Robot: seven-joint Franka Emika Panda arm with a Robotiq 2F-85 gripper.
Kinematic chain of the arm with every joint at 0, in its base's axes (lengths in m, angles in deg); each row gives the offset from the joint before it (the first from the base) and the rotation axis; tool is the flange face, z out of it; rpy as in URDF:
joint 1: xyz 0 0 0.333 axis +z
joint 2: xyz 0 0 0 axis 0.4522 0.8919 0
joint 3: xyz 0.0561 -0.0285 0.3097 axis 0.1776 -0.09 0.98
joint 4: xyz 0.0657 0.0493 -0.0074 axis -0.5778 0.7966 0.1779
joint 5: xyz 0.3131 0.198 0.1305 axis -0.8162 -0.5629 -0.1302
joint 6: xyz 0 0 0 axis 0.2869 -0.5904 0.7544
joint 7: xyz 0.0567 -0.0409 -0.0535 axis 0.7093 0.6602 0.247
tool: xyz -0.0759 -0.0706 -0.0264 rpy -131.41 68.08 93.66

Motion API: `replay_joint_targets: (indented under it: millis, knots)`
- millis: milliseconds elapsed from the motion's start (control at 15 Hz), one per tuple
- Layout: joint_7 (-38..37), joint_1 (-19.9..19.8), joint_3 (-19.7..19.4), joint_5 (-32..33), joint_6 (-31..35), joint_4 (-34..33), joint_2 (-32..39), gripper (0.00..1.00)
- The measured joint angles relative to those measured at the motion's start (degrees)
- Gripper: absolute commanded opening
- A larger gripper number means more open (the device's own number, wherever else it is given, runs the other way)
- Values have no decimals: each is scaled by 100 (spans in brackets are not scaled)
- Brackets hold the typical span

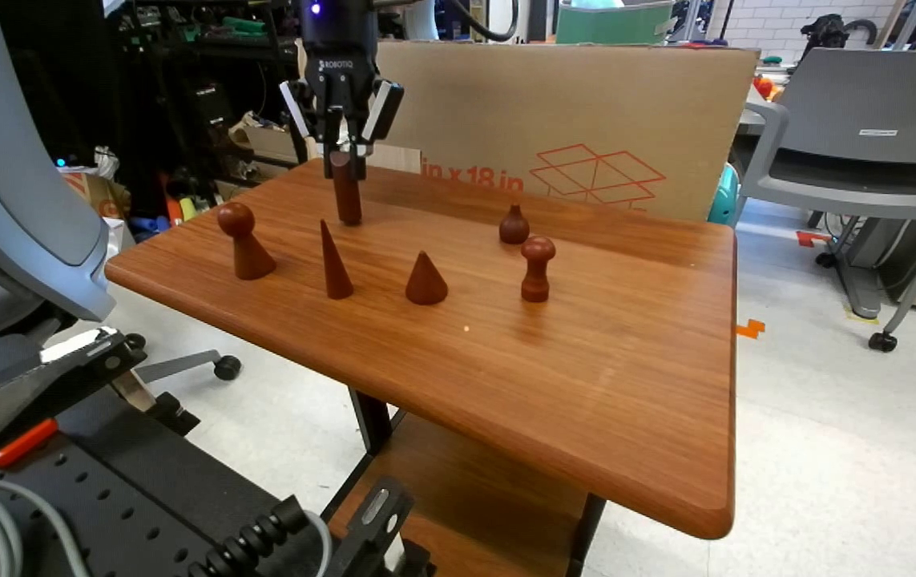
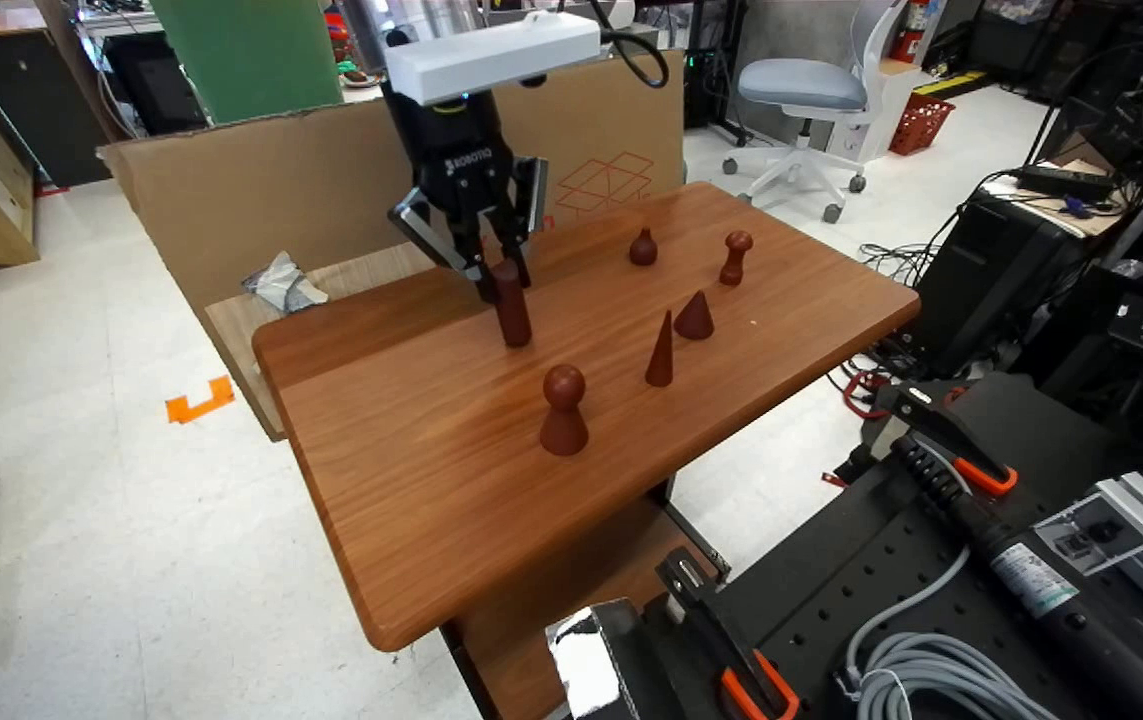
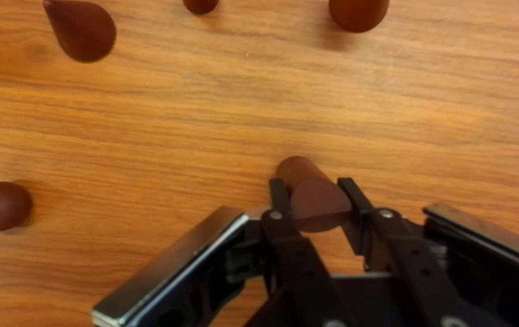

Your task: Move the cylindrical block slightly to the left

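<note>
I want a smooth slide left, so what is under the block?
The table shows around the lower end of the block. The patch directly beneath is hidden by the block itself, so whether the two touch cannot be told.

both exterior views overlook table (image 1: 490, 361); wrist view seemingly close

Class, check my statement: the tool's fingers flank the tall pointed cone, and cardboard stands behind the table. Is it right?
No: the wrist view shows the tool, its fingers flanking the cylindrical block, not the tall pointed cone. The cardboard does stand behind the table in both exterior views.
</note>
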State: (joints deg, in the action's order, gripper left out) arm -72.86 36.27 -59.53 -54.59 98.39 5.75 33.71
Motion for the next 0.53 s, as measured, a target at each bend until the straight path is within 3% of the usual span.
replay_joint_targets:
  millis: [200,267,333,400,533]
  knots:
    - [0,159,28,0,-174,0,3,8]
    - [0,191,30,0,-211,0,4,27]
    - [0,213,30,0,-229,0,7,56]
    - [0,223,30,1,-247,1,10,57]
    - [4,226,29,3,-282,5,14,70]
